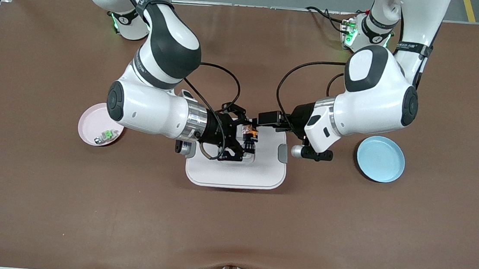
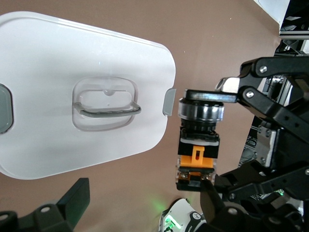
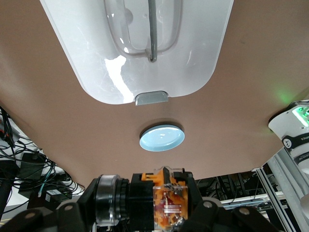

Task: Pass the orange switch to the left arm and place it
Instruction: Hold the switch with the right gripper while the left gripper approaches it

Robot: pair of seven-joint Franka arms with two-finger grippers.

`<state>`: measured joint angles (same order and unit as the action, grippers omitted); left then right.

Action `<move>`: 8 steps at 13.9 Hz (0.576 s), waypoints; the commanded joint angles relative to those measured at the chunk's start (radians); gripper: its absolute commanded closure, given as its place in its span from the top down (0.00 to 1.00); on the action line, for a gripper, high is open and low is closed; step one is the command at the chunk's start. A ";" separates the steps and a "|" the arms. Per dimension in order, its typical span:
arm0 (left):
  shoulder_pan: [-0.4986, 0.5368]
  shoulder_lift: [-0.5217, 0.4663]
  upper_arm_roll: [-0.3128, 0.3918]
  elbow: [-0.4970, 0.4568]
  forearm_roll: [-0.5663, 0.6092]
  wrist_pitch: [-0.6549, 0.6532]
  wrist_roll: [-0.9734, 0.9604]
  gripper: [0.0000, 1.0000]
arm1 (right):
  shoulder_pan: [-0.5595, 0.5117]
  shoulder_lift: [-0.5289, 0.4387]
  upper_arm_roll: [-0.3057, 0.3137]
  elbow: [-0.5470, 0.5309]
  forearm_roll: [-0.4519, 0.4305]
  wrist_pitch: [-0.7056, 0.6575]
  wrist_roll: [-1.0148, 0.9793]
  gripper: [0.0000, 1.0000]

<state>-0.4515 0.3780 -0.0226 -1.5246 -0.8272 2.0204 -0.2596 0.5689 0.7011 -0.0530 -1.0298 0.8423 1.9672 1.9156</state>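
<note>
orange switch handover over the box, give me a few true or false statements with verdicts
1. The orange switch is held in the air over the box. True.
2. The right hand is shut on the switch. True.
3. The left hand holds the switch alone. False: the right hand grips it; the left wrist view shows the left hand's fingers apart, short of it.
4. The blue plate holds a green component. False: it holds nothing; the green-and-silver component lies in the pink plate.
5. The box's lid is off. False: the lid is on, its handle lying flat.
</note>
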 commanded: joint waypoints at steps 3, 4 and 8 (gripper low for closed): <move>-0.009 0.012 0.004 0.018 -0.029 0.041 -0.007 1.00 | -0.003 0.023 0.010 0.045 0.018 0.001 0.020 0.00; -0.007 0.010 0.004 0.020 -0.029 0.041 -0.007 1.00 | 0.000 0.024 0.010 0.045 0.018 0.010 0.020 0.00; 0.005 -0.001 0.004 0.021 -0.030 0.041 -0.007 1.00 | 0.016 0.044 0.018 0.045 0.018 0.062 0.049 0.00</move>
<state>-0.4463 0.3799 -0.0189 -1.5232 -0.8314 2.0489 -0.2596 0.5751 0.7074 -0.0483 -1.0279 0.8430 2.0123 1.9324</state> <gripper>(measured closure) 0.000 0.273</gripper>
